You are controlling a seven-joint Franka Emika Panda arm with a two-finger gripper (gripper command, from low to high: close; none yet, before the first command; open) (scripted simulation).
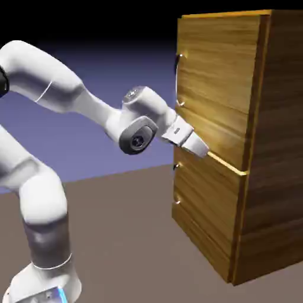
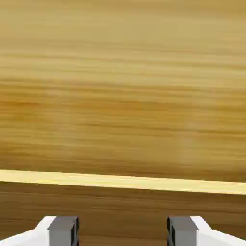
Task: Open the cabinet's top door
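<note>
At the exterior view's 3 o'clock, cabinet (image 1: 281, 142) upright, wood grain running across. Its top door (image 1: 219, 83) sits toward 1 to 2 o'clock, with a small curved handle (image 1: 177, 83) by its edge on the exterior view's left. Lower panel (image 1: 204, 213) toward 4 to 5 o'clock; bright strip (image 1: 228, 164) between the two

White arm (image 1: 53, 77) rises from its base (image 1: 44, 284) at 7 to 8 o'clock and runs out of frame near 9. Upper stretch comes back in around 10 and slopes down to the wrist (image 1: 138, 137), near the dial's centre. From there the hand is tilted, aimed down toward 4 o'clock, its tips by the bright strip, lower than the door handle and well apart from it. Touching the wood or just off it: cannot tell

Hand view: gripper (image 2: 123, 233) fingers parted, one grey tip at 7 o'clock, the other at 5, a wide gap between, nothing grasped. Wood fills the rest. Strip crosses below centre from about 8 to 4 o'clock, dipping slightly toward the 4 o'clock end; lighter grain above, darker grain below, the tips showing against the darker part
</note>
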